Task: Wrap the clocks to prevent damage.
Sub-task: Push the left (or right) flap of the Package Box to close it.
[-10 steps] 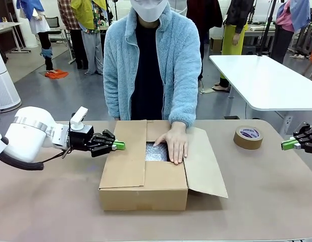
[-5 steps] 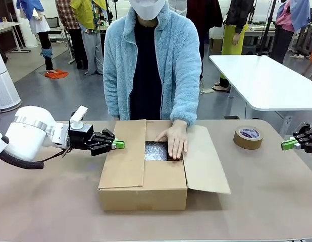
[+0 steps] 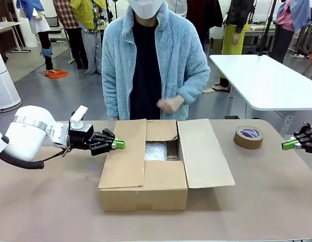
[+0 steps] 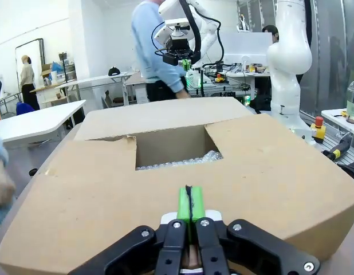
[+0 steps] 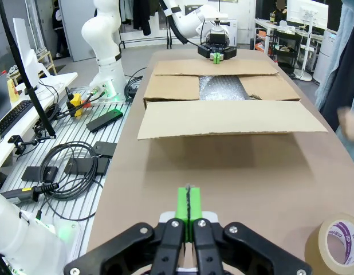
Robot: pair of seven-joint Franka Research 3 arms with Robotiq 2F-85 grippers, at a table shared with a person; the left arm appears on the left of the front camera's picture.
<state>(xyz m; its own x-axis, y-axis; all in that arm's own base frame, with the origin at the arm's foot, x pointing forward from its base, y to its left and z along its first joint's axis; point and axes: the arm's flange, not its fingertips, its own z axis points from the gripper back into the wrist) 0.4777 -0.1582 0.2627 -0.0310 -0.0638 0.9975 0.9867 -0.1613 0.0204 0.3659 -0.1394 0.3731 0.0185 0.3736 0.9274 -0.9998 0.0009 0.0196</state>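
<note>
Task item: the clocks show as one whitish bundle of bubble wrap, no dial visible. It lies inside the box, seen through the gap between the flaps.
Wrapping: judged done, since the bundle is fully covered and already boxed for protection.
Box: stands mid-table, between the two arms and in front of the person.
Flaps: the left flap and near flap are folded flat over the top. The right flap juts out sideways, clear of the table, so the opening is not yet shut.
Left gripper: jaws closed, green pads pressed together, gripping nothing. The tips sit at the outer edge of the left flap, probably to keep it down; actual contact cannot be confirmed.
Right gripper: jaws closed and empty, parked at the table's right edge, well apart from the box, apparently to leave the person room.
Person's hand: loosely curled at waist height, clear of the box, nothing visibly held.
Tape roll: flat on the table, between the box and the right gripper, within reach for sealing.
Risk: the right flap may spring up unless pressed before taping.
</note>
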